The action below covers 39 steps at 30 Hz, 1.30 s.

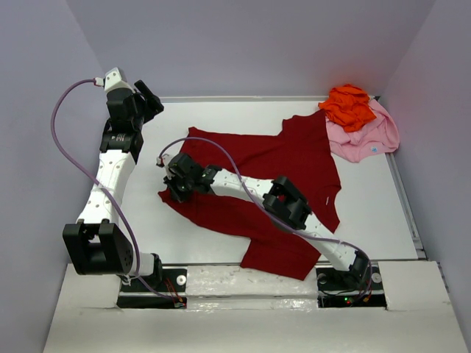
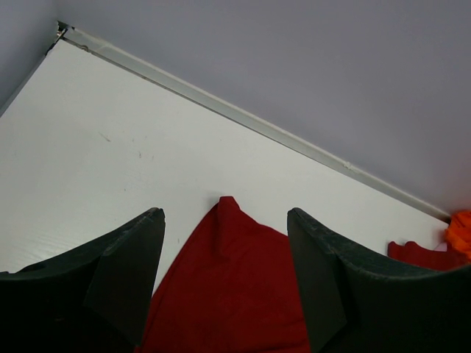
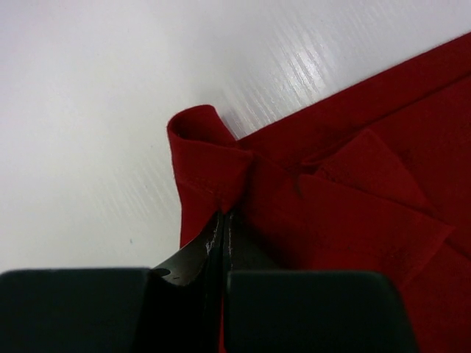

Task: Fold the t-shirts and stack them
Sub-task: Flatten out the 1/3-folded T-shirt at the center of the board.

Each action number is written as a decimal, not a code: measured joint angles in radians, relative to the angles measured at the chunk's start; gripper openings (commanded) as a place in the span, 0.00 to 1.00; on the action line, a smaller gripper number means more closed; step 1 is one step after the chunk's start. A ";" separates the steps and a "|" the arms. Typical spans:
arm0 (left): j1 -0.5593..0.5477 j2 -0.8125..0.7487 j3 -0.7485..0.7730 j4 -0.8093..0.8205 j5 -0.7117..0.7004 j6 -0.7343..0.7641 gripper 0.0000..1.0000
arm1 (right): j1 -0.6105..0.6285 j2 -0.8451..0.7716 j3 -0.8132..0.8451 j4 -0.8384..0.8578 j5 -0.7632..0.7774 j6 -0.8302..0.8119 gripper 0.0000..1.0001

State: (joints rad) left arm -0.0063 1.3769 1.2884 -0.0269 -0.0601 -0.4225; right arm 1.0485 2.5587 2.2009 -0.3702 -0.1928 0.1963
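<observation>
The dark red t-shirt [image 1: 280, 165] lies spread and partly rumpled across the middle of the table. My right gripper [image 1: 172, 191] reaches over it to its left edge and is shut on a folded corner of the cloth [image 3: 213, 165], low by the table. My left gripper [image 1: 152, 100] is open and empty, raised at the far left, with the shirt's far-left corner [image 2: 228, 279] seen between its fingers [image 2: 324, 279] below. The bright orange t-shirt [image 1: 347, 105] lies crumpled on the light pink t-shirt [image 1: 372, 138] at the far right corner.
A metal rail [image 1: 243, 98] runs along the table's far edge, with grey walls close behind and at both sides. The right arm's cable [image 1: 243, 187] loops over the red shirt. The orange shirt also shows at the right edge of the left wrist view [image 2: 461, 232].
</observation>
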 measured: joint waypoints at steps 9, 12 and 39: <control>0.000 0.000 0.000 0.000 0.004 -0.004 0.77 | 0.000 -0.040 -0.075 0.039 -0.003 0.001 0.00; 0.000 0.000 0.000 0.000 0.005 -0.005 0.77 | 0.002 -0.063 -0.105 0.037 -0.003 -0.005 0.00; 0.000 0.000 0.000 0.000 0.019 -0.007 0.77 | 0.125 -0.201 -0.248 0.030 -0.044 -0.052 0.00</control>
State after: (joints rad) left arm -0.0063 1.3769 1.2884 -0.0269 -0.0410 -0.4294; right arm 1.1732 2.3581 1.9530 -0.3401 -0.2371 0.1440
